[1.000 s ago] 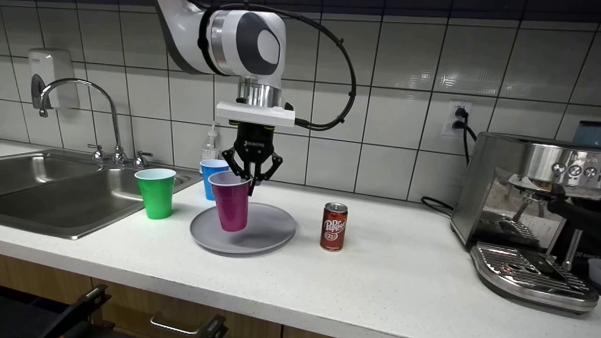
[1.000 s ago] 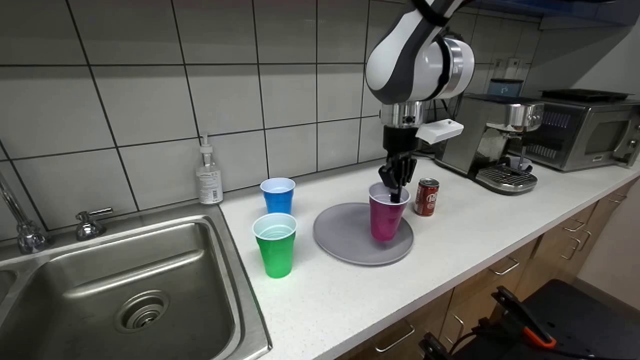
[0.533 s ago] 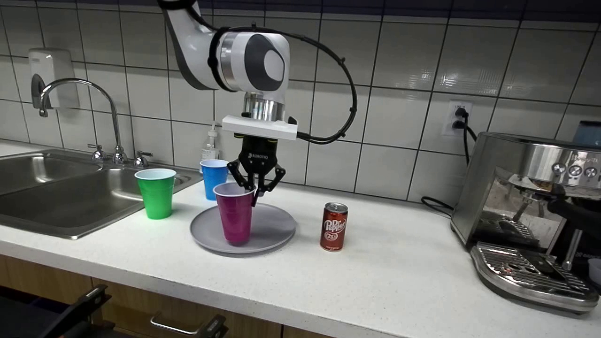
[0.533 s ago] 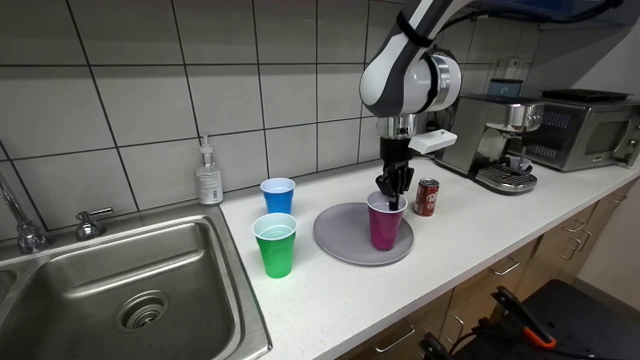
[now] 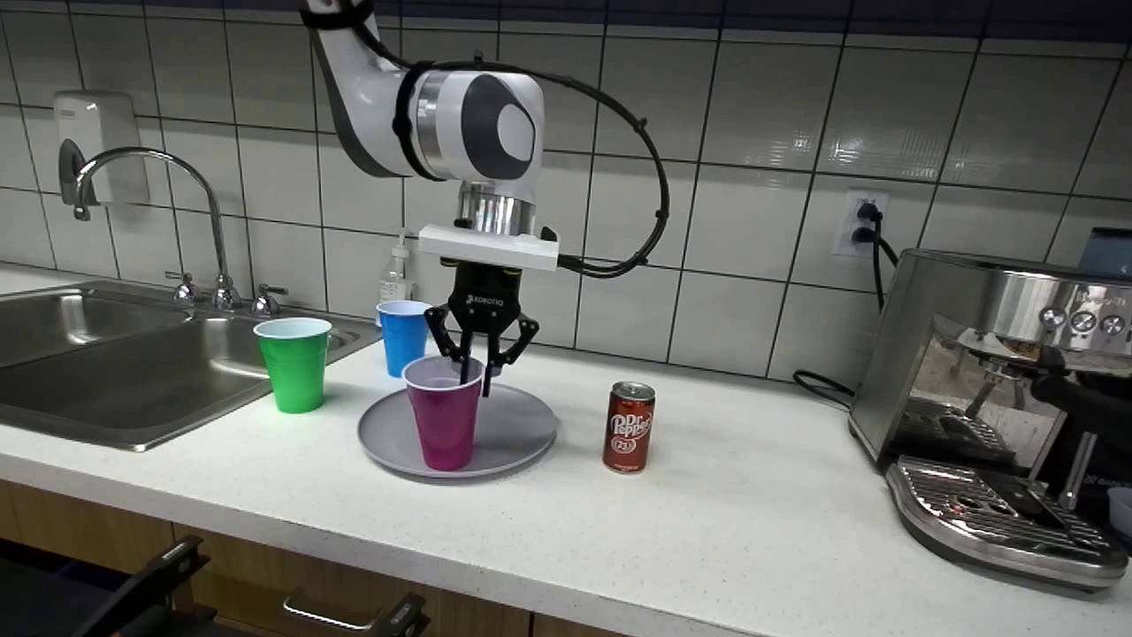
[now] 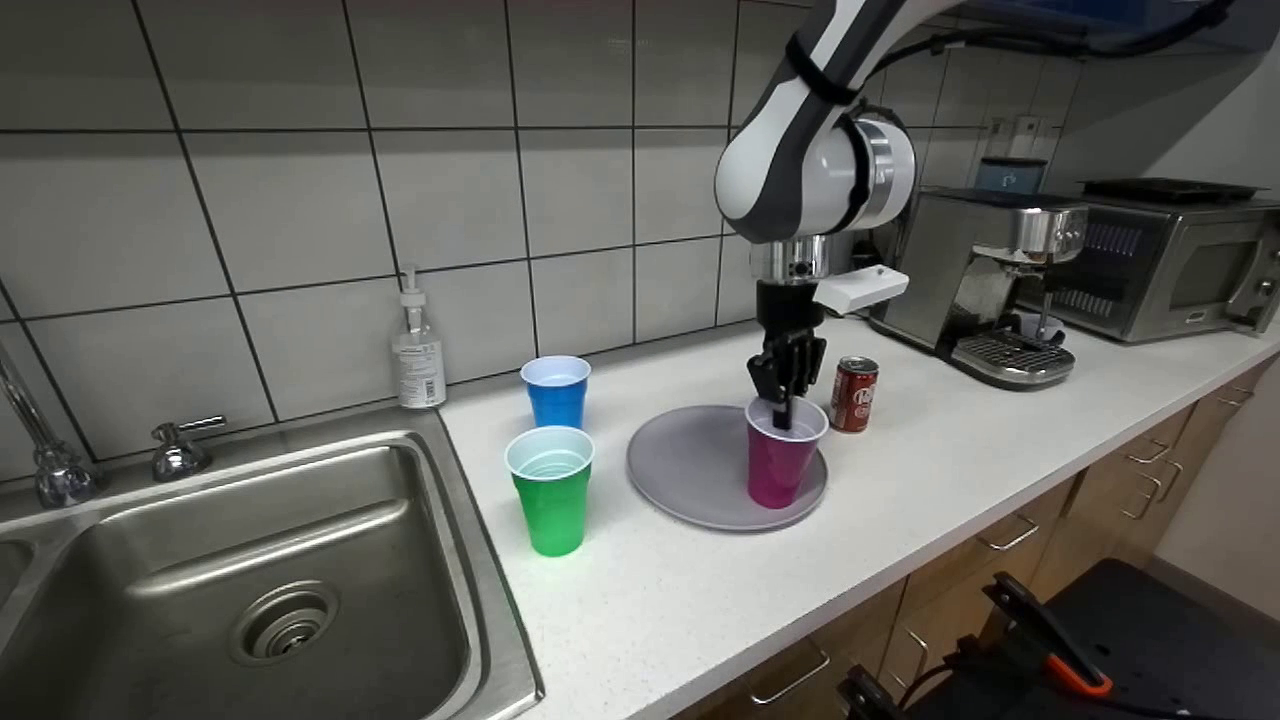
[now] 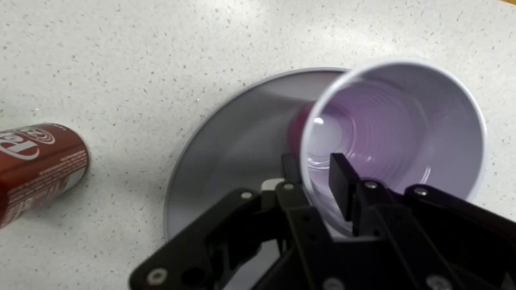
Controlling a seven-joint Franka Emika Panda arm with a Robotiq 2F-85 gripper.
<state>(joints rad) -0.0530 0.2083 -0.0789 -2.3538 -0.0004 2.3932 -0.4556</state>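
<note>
Magenta cup (image 5: 445, 426) has its rim (image 7: 305, 141) loose between parted fingers (image 7: 342, 181).

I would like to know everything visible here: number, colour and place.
magenta cup: 1, pale-lined, on plate
plate: 1, grey, on counter
green cup: 1, pale-lined, beside sink
blue cup: 1, pale-lined, near wall
can: 1, red, beside plate
sink: 1, steel, in counter
tap: 1, chrome, at sink
pump bottle: 1, clear, near wall
dispenser: 1, white, on wall
coffee machine: 1, silver, on counter
microwave: 1, silver, on counter
cabinets: several, brown, under counter
arm: 1, white-grey, above plate
gripper: 1, black, open astride magenta cup's rim
</note>
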